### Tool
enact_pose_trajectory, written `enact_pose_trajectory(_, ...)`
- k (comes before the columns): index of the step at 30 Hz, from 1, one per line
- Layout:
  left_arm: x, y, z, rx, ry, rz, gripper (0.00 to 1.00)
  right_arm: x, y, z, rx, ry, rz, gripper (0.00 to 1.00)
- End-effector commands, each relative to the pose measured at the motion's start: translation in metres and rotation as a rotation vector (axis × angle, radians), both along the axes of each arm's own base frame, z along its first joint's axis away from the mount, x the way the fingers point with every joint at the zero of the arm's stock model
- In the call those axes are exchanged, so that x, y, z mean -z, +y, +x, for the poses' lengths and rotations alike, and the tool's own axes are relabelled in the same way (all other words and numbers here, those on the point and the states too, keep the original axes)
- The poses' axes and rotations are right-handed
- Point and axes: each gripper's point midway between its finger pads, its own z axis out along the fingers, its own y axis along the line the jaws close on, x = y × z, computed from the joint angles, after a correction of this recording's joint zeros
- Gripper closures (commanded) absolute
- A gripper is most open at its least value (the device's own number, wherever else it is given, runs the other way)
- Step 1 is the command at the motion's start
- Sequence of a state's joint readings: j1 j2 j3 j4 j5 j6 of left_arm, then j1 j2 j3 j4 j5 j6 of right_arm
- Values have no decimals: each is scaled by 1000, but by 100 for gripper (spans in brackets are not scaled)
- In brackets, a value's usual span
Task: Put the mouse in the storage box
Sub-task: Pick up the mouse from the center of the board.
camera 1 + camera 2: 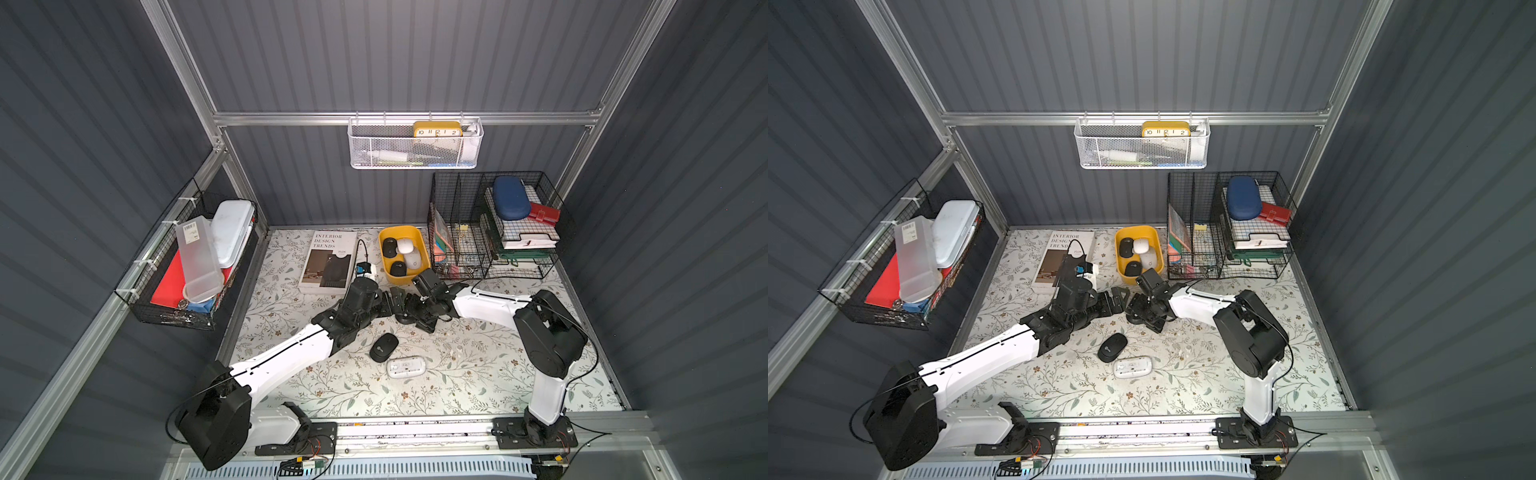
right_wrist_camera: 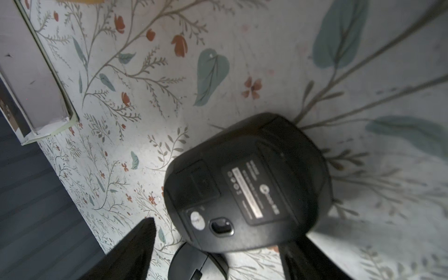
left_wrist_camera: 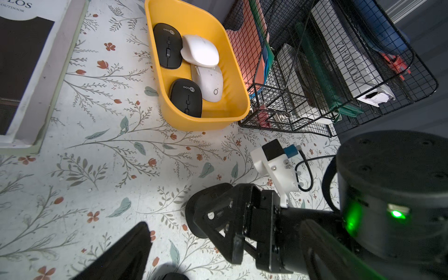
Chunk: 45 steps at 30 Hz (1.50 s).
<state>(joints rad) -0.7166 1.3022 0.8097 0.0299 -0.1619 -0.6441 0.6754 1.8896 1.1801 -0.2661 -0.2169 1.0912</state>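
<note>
Now, mouse (image 2: 247, 184): black, underside up, at 6 o'clock of the box, near its front wall but outside it (12 is the back wall in both top views).
Right gripper (image 1: 1144, 321): your jaws stand apart astride the mouse. One finger (image 2: 138, 244) is clear of its edge. The other meets its corner, and you cannot tell whether it presses.
Left gripper (image 1: 395, 301): jaws wide with nothing between them, at 9 o'clock of the right gripper and nearly tip to tip with it.
Box (image 3: 194, 122): at 12 o'clock of the table (image 1: 478, 374), by the back edge.
Box contents: four mice (image 3: 185, 97), two black along the 9 o'clock wall and two white along the 3 o'clock wall, one white lying partly over the other.
Box room: bare yellow floor shows only in the front corner toward 4 o'clock.
Box edges: the book (image 1: 328, 262) is at 9 o'clock with a strip of table between. The organiser (image 1: 459, 249) is at 3 o'clock, just beside the rim; you cannot tell whether they touch.
Front gap: bare table lies between the box's front wall and your grippers.
Loose black mouse (image 1: 383, 347): at 7 o'clock of your mouse, apart from it.
White mouse (image 1: 405, 368): underside up, just beside the loose black mouse at its 5 o'clock.
Open table: the widest bare stretch lies at 2 to 4 o'clock of the white mouse, out to the front edge.
</note>
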Motion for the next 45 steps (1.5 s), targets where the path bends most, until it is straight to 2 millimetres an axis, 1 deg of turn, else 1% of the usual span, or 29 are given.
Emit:
enact_pose_trajectory(1, 1, 3, 0, -15, 2, 2, 1, 0, -8, 8, 25, -9, -34, 16)
enact_pose_trajectory(7, 4, 1, 2, -12, 5, 9, 1, 0, -15, 23, 33, -34, -28, 19)
enact_pose_trajectory(9, 3, 2, 2, -13, 5, 11, 1, 1, -14, 24, 27, -21, -12, 21)
enact_pose_trajectory(12, 3, 3, 2, -16, 1, 14, 1, 1, -9, 20, 11, -15, -1, 22)
enact_pose_trajectory(15, 4, 3, 2, -18, 3, 17, 1, 5, -9, 13, -5, -7, -32, 22)
enact_pose_trajectory(19, 5, 3, 3, -19, 4, 18, 1, 21, -16, 5, -5, 27, -70, 22)
enact_pose_trajectory(22, 4, 3, 3, -20, 2, 21, 1, 30, -18, 0, -12, 43, -87, 25)
enact_pose_trajectory(24, 4, 4, 3, -22, 2, 23, 1, 33, -18, -1, -14, 47, -100, 29)
enact_pose_trajectory(30, 4, 4, 4, -24, 0, 25, 1, 42, -15, 1, -40, 66, -152, 33)
enact_pose_trajectory(33, 4, 5, 4, -28, 0, 27, 1, 40, -13, 9, -45, 53, -167, 38)
enact_pose_trajectory(38, 2, 8, 4, -38, -3, 26, 1, 36, -13, 22, -47, 7, -203, 52)
enact_pose_trajectory(42, 1, 8, 4, -42, -5, 24, 1, 34, -11, 25, -53, -13, -198, 65)
enact_pose_trajectory(45, 4, 7, 4, -43, 0, 27, 1, 25, -13, 27, -64, -49, -206, 70)
